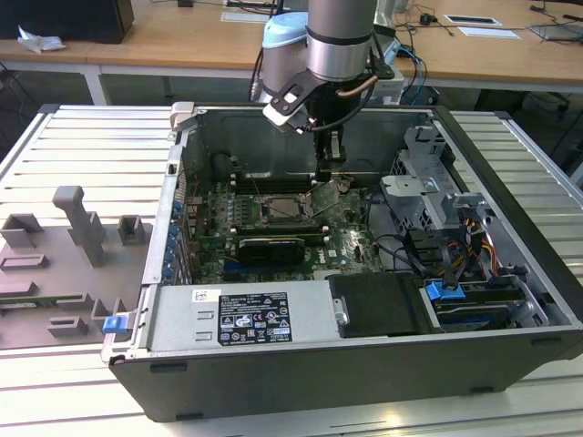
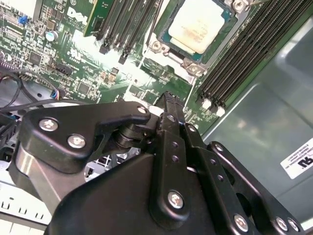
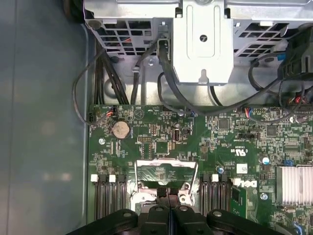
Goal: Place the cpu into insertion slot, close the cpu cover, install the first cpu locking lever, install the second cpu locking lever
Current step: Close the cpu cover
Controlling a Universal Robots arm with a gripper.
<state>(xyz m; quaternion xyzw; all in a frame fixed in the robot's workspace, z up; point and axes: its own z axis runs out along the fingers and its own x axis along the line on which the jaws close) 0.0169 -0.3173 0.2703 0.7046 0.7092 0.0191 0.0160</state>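
And here is the open computer case [image 1: 273, 401], lying flat on the ribbed metal desk [image 1: 82, 146]. The arm reaches straight down into it from twelve o'clock in the exterior view. The cpu [image 2: 198, 24] is seated, pale metal top facing up, inside the insertion slot [image 2: 161, 44]. Long black memory slots [image 2: 244, 54] run along both sides of it.

Look at the end effector [image 1: 323, 173]: it hangs just beside the socket, at about the socket's three o'clock in the exterior view, low over the green circuit board [image 3: 146, 142]. In the first wrist view its fingers [image 3: 161, 196] are clenched together with barely a seam between them. They sit right at the edge of the cpu cover [image 3: 166, 162].

That cover is swung up off the socket, and the board shows through its cut-out centre. Whether the fingertips actually pinch the cover's rim, I cannot tell.

Over at nine o'clock of the case, grey holders [image 1: 86, 228] stand on the desk, well apart from the action.
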